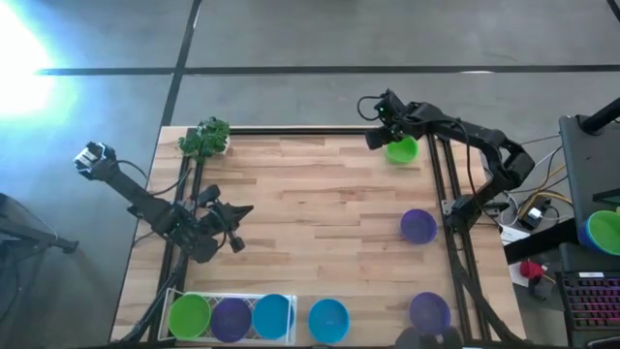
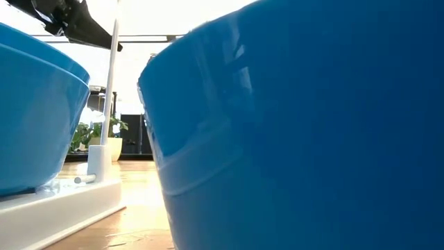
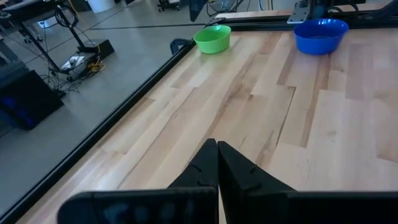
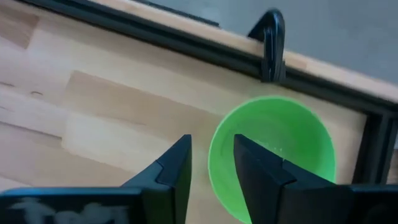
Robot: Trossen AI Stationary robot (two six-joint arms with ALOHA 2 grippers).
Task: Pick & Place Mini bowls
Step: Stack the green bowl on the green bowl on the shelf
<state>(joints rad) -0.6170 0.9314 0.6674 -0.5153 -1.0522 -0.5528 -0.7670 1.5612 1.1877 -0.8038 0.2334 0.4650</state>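
My right gripper [image 4: 211,163] is opening above the near rim of a bright green round plastic mini bowl [image 4: 273,155] at the wooden table's [image 1: 320,213] far right corner, beside a black clamp [image 4: 272,53]. The high view shows my left gripper [image 1: 242,210], shut, empty, near the left edge. The low view is blocked by a blue plastic bowl [image 2: 305,132] up close.

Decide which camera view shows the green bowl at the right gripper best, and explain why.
The right wrist view: the green bowl is large in the frame, its rim below the opening fingers of the right gripper. The high view shows it small; the left wrist view, distant; the low view, not at all.
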